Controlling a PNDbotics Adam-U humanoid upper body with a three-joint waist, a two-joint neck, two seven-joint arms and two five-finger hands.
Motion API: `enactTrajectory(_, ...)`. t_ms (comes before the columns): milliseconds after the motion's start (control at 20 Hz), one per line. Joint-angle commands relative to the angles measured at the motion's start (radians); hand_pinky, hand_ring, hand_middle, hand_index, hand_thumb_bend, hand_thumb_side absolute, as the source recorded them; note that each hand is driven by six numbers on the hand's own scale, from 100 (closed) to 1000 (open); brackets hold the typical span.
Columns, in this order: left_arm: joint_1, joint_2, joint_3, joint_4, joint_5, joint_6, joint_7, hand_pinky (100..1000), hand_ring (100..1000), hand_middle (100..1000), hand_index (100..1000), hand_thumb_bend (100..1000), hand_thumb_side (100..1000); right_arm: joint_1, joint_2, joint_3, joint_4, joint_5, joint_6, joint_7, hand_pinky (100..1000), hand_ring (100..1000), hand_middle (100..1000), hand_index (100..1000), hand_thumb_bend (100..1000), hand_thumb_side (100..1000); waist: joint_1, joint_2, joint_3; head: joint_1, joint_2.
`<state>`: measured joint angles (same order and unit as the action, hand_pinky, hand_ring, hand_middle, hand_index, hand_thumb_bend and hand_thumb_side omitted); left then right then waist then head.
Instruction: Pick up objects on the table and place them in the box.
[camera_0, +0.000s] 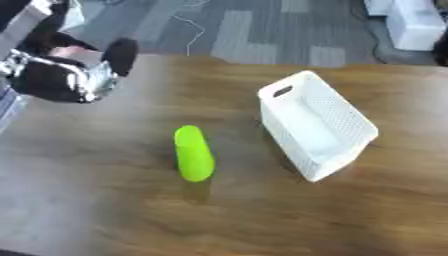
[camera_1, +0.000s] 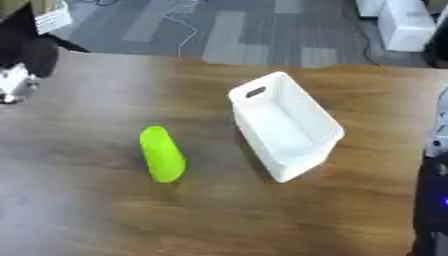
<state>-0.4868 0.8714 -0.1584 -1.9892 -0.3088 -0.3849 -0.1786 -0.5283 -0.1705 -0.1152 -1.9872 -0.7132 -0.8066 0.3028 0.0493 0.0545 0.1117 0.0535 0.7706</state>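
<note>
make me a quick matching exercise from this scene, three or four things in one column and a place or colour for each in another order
Column one:
1. green object
2. white basket
3. left robot hand
4. wooden table

Column two:
A. raised over the table's far left corner
B. standing on the table, left of the basket
C. brown surface bearing everything
D. empty, standing right of centre, with a handle slot in its far end

Pairs: 1-B, 2-D, 3-A, 4-C
</note>
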Motion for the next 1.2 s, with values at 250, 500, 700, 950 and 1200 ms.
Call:
enactTrajectory(250,-0.067,0.086,-0.025,-0.011,-0.099,0.143,-0.454,1000,1000,1000,993,216,878,-0.023,-0.017,0.004,-0.013,-0.005,-0.068,0.081,275,318,360,490,100,1000,0.009,-0.006,-0.008,0.019,-0.001)
enactTrajectory(500,-0.097,0.094,-0.075,-0.011,-0.127,0.209,-0.621,1000,1000,1000,996,347,912,-0.026,-0.015,0.007,-0.013,-0.008,-0.066,0.083,275,318,360,490,100,1000,0.011,-0.004,-0.013,0.025,-0.001)
enactTrajectory(700,-0.111,0.096,-0.142,-0.011,-0.157,0.233,-0.717,1000,1000,1000,992,539,881,-0.028,-0.014,0.009,-0.013,-0.011,-0.065,0.087,275,318,360,490,100,1000,0.012,-0.002,-0.019,0.033,-0.001)
enactTrajectory(950,-0.103,0.101,-0.234,-0.011,-0.256,0.266,-0.728,1000,1000,1000,988,639,866,-0.033,-0.011,0.012,-0.013,-0.016,-0.063,0.091,275,318,360,490,100,1000,0.014,0.002,-0.027,0.042,-0.001)
enactTrajectory(1200,-0.09,0.098,-0.279,-0.011,-0.333,0.297,-0.728,1000,1000,1000,983,667,855,-0.035,-0.008,0.014,-0.013,-0.02,-0.062,0.093,274,317,359,490,100,1000,0.015,0.004,-0.031,0.048,-0.001)
